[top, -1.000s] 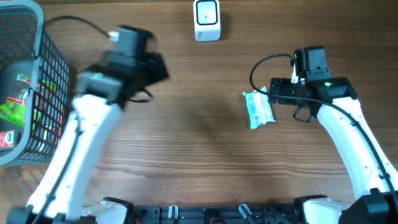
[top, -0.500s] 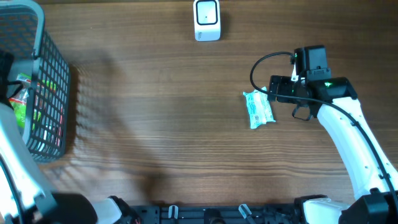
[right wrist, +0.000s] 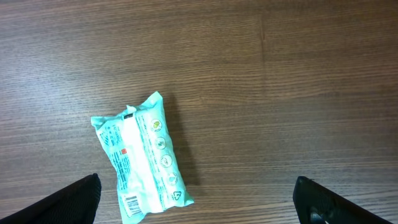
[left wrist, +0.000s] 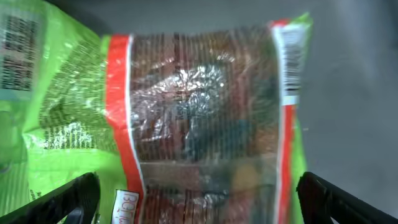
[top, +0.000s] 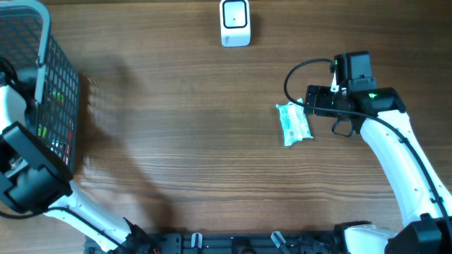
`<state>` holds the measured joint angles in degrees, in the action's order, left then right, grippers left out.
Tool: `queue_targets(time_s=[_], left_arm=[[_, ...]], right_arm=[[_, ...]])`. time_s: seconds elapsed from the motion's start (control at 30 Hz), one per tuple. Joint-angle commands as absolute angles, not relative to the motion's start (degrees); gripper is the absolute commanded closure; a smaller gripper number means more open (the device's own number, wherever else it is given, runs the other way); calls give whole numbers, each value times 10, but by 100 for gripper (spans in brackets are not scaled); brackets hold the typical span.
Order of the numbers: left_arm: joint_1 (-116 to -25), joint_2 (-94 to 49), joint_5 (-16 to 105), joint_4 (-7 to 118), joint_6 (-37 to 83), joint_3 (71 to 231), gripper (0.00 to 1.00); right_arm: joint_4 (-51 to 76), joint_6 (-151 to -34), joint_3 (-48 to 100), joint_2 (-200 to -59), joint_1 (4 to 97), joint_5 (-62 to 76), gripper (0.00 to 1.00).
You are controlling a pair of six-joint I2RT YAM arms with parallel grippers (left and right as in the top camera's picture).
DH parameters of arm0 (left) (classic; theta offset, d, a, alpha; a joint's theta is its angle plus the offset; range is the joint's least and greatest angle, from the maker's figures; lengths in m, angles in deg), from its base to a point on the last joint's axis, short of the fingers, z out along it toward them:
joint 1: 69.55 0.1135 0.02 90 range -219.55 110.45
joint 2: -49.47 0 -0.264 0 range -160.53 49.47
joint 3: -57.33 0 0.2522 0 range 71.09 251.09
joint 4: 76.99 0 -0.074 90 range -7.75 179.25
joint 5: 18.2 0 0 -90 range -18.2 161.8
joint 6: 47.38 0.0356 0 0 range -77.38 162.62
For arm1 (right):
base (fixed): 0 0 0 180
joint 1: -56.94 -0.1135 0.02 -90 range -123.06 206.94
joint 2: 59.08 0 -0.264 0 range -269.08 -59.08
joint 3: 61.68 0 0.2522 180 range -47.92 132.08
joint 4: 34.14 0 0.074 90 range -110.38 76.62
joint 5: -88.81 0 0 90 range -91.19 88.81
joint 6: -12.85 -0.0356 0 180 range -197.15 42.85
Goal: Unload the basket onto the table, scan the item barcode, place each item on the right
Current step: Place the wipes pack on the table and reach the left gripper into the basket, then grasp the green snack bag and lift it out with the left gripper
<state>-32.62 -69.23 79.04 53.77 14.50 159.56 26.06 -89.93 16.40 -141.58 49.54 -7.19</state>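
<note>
A teal packet (top: 293, 124) lies flat on the wooden table, barcode at its near end (right wrist: 132, 203). My right gripper (top: 319, 106) hovers just right of it, open; in the right wrist view (right wrist: 199, 202) the packet (right wrist: 143, 158) sits toward the left finger, untouched. The white scanner (top: 234, 22) stands at the back centre. My left arm (top: 28, 176) is at the far left by the basket. In the left wrist view my left gripper (left wrist: 199, 199) is open close above a green and red packet with a clear window (left wrist: 199, 112), a barcode on its right edge (left wrist: 290, 68).
A grey wire basket (top: 60, 77) holding several packets stands at the left edge of the table. The right arm's black cable loops out to the left and back over its wrist (top: 296, 74).
The left arm has swung from the table's left middle out to the far left over the basket, and its jaws have spread wider. The right arm and teal packet have stayed put.
</note>
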Motion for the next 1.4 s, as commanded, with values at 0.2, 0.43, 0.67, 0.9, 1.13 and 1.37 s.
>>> queue_targets(time_s=[0.2, 0.43, 0.67, 0.9, 1.13, 1.37], left_arm=[[-325, -778, 790, 522, 169, 1600, 54], [-324, -604, 833, 491, 170, 1672, 94], [-389, -319, 775, 489, 148, 1682, 96], [-762, -318, 729, 292, 159, 1646, 96], [-964, -537, 729, 305, 199, 1542, 96], [-1012, -627, 729, 357, 202, 1541, 16]], right_arm=[[257, -908, 171, -1411, 495, -64, 0], [257, -908, 171, -1411, 495, -64, 0], [257, -908, 171, -1411, 495, -64, 0], [257, -908, 171, -1411, 495, -64, 0], [256, -908, 171, -1412, 495, -64, 0], [255, -908, 171, -1412, 495, -64, 0]])
